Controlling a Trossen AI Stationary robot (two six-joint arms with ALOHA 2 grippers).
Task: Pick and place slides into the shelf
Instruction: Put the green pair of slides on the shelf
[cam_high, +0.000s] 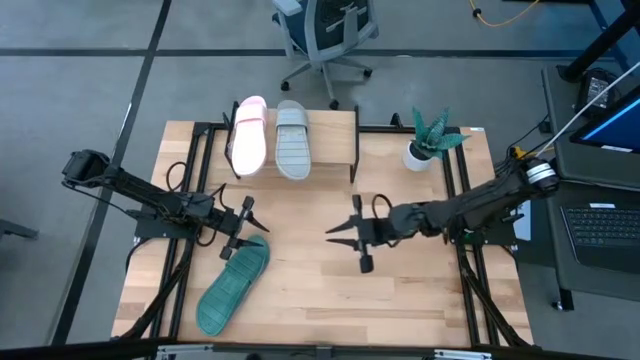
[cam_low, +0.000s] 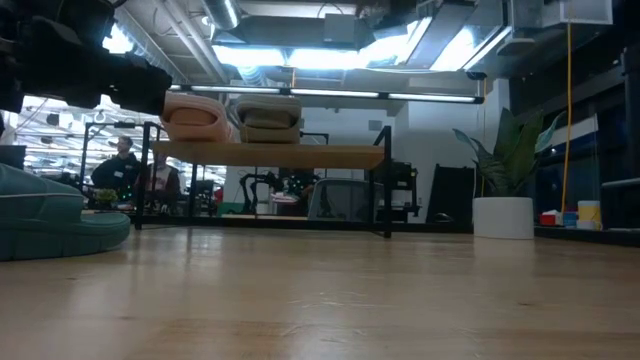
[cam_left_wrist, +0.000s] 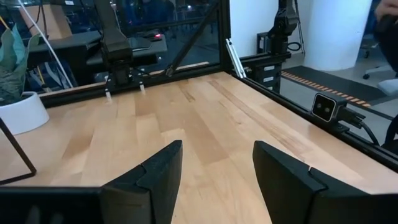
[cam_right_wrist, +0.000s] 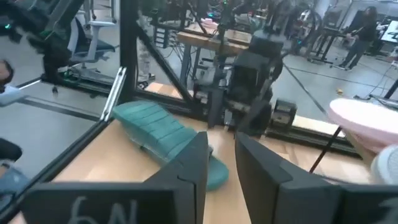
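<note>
Low view: teal green ribbed rubber slide (cam_low: 55, 218) cut off by the left edge, only one end showing. Right wrist view: pale pink rubber slide (cam_right_wrist: 367, 121) cut by the edge and blurred. People in the room behind too small to tell.

Shelf (cam_high: 330, 140) pale matt wood; teal slide (cam_high: 233, 285) ribbed rubber.

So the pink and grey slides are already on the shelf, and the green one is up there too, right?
Not quite. The pink slide and the grey slide do sit on the shelf, but the teal green slide is not up there. The high view shows it lying on the table, next to the left gripper.
</note>
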